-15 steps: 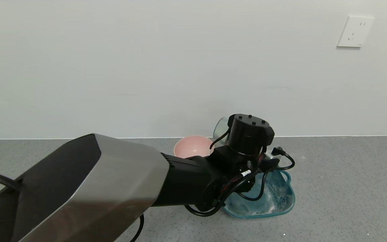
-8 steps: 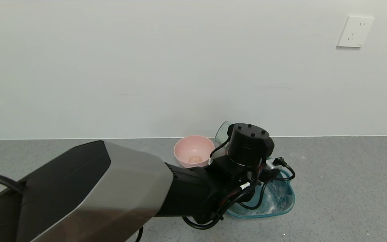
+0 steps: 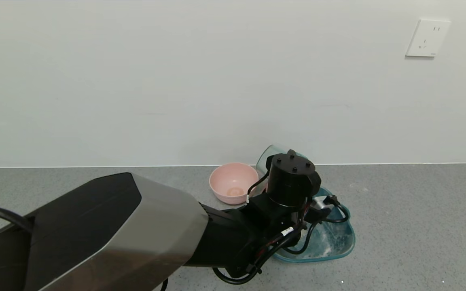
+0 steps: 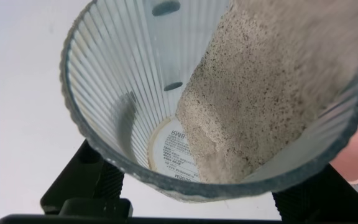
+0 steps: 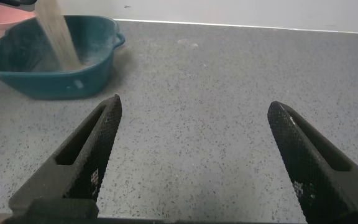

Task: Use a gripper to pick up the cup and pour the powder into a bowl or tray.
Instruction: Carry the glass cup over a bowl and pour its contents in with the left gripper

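A plain white wall [image 3: 176, 81] fills the background. It meets a speckled grey desk [image 3: 419, 226] along a straight edge. A white socket plate [image 3: 427, 38] sits high on the wall.

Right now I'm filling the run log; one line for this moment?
left gripper: shut on cup, tilted | powder streaming into tray | right gripper: open, idle

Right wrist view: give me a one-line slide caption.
Open right gripper well above the counter; beyond, powder streams into the teal tray.
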Robot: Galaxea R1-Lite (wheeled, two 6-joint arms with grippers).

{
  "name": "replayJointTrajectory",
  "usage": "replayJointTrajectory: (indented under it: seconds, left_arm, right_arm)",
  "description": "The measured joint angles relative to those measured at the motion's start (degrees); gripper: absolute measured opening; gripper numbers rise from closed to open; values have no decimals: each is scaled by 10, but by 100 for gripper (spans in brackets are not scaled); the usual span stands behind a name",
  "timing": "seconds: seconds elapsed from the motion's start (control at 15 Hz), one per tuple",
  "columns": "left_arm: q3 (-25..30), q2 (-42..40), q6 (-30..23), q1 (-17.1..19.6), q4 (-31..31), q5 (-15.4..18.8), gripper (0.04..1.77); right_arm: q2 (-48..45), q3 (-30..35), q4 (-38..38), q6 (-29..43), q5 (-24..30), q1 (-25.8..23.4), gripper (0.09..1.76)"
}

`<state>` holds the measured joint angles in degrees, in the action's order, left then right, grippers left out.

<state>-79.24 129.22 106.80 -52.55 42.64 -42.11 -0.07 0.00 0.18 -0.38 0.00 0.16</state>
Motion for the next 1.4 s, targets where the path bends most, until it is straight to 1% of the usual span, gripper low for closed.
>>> replayJointTrajectory:
  seconds: [0.2, 0.53, 1.4]
  left_arm:
    - [1, 0, 4, 0, -2, 0, 129]
    - [5, 0, 33, 0, 3, -1, 129]
    - [18, -2, 48, -3, 3, -6, 129]
  right_arm:
    - [0, 0, 0, 0, 0, 0, 171]
    - [0, 0, 0, 0, 0, 0, 171]
    - [0, 0, 0, 0, 0, 0, 171]
